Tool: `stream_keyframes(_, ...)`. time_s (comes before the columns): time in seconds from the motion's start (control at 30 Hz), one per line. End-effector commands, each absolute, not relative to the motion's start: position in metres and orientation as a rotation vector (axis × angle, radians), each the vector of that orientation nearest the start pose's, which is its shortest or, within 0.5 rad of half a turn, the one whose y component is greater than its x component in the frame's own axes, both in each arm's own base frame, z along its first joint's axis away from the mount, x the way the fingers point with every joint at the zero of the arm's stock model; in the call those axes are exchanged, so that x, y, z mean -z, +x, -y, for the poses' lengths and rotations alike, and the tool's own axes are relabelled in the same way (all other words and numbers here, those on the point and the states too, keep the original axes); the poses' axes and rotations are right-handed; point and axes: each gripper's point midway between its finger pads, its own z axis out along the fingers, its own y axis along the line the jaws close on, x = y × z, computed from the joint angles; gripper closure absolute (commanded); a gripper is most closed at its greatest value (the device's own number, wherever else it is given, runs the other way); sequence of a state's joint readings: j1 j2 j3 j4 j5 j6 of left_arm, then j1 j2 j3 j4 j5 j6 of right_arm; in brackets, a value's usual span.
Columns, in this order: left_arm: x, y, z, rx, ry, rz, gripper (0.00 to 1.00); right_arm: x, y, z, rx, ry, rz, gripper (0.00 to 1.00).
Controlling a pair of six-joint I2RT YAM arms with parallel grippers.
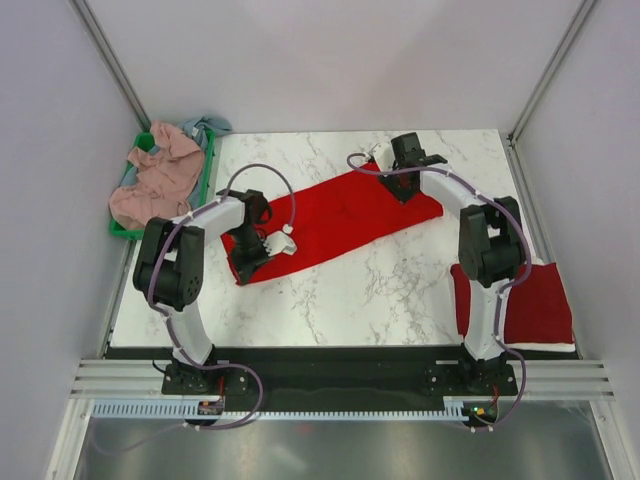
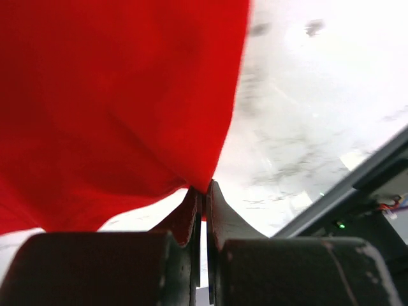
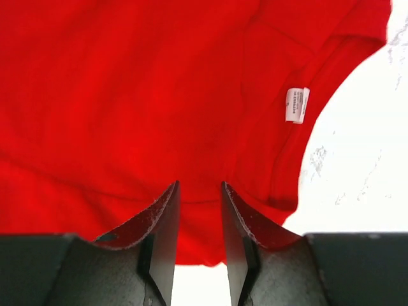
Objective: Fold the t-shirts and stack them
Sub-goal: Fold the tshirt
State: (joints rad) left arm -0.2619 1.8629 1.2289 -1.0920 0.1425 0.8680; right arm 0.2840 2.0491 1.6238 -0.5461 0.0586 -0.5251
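Note:
A bright red t-shirt (image 1: 340, 220) lies folded into a long strip, running diagonally across the marble table. My left gripper (image 1: 248, 257) is at its near-left end. In the left wrist view the gripper (image 2: 204, 189) is shut on a corner of the red t-shirt (image 2: 115, 102). My right gripper (image 1: 403, 188) is over the far-right end. In the right wrist view the gripper (image 3: 199, 186) is open just above the red fabric (image 3: 127, 95), near the collar with its white label (image 3: 296, 104). A second red t-shirt (image 1: 525, 300) lies folded at the table's right edge.
A green bin (image 1: 208, 165) at the far left holds a dusty pink t-shirt (image 1: 155, 180) and a grey-blue one (image 1: 205, 126). Bare marble table (image 1: 400, 290) lies in front of the strip. Grey walls close in the sides and back.

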Motion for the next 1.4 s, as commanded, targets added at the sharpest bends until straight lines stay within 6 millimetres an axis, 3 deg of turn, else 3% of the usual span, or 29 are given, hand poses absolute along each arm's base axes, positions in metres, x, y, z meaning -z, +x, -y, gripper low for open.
stream_keyframes(0.0, -0.042, 0.223, 0.08, 0.355, 1.79, -2.718, 0.98, -0.085, 0.507, -0.107, 0.235, -0.933, -2.344, 0.61)
stream_keyframes(0.33, -0.049, 0.183, 0.115, 0.427, 2.014, -2.648, 0.98, -0.039, 0.533, -0.119, 0.25, -1.025, -2.371, 0.63)
stream_keyframes(0.43, -0.049, 0.175, 0.125, 0.453, 2.074, -2.635, 0.98, -0.014, 0.54, -0.127, 0.241, -1.059, -2.394, 0.64)
stream_keyframes(0.47, -0.049, 0.171, 0.13, 0.467, 2.098, -2.62, 0.98, -0.02, 0.549, -0.133, 0.235, -1.052, -2.369, 0.64)
stream_keyframes(0.6, -0.054, 0.172, 0.152, 0.482, 2.149, -2.546, 0.97, -0.011, 0.569, -0.154, 0.211, -1.071, -2.338, 0.65)
stream_keyframes(0.67, -0.061, 0.173, 0.171, 0.508, 2.174, -2.472, 0.86, -0.011, 0.586, -0.171, 0.208, -1.075, -2.288, 0.65)
stream_keyframes(0.77, -0.077, 0.163, 0.199, 0.618, 2.178, -2.407, 0.72, -0.019, 0.609, -0.192, 0.217, -1.068, -2.201, 0.65)
stream_keyframes(0.83, -0.1, 0.166, 0.221, 0.667, 2.135, -2.373, 0.55, -0.034, 0.623, -0.199, 0.238, -1.035, -2.145, 0.64)
stream_keyframes(0.9, -0.126, 0.171, 0.245, 0.733, 2.092, -2.299, 0.54, -0.068, 0.635, -0.203, 0.263, -0.973, -2.069, 0.63)
stream_keyframes(1.03, -0.149, 0.187, 0.256, 0.694, 2.055, -2.253, 0.52, -0.131, 0.644, -0.192, 0.256, -0.82, -1.983, 0.6)
stream_keyframes(1.1, -0.142, 0.192, 0.253, 0.637, 2.063, -2.26, 0.51, -0.153, 0.637, -0.187, 0.219, -0.755, -1.977, 0.6)
stream_keyframes(1.17, -0.118, 0.196, 0.242, 0.56, 2.085, -2.286, 0.53, -0.156, 0.628, -0.184, 0.198, -0.743, -1.993, 0.6)
stream_keyframes(1.37, -0.064, 0.202, 0.213, 0.448, 2.092, -2.334, 0.67, -0.136, 0.581, -0.176, 0.138, -0.791, -2.091, 0.61)
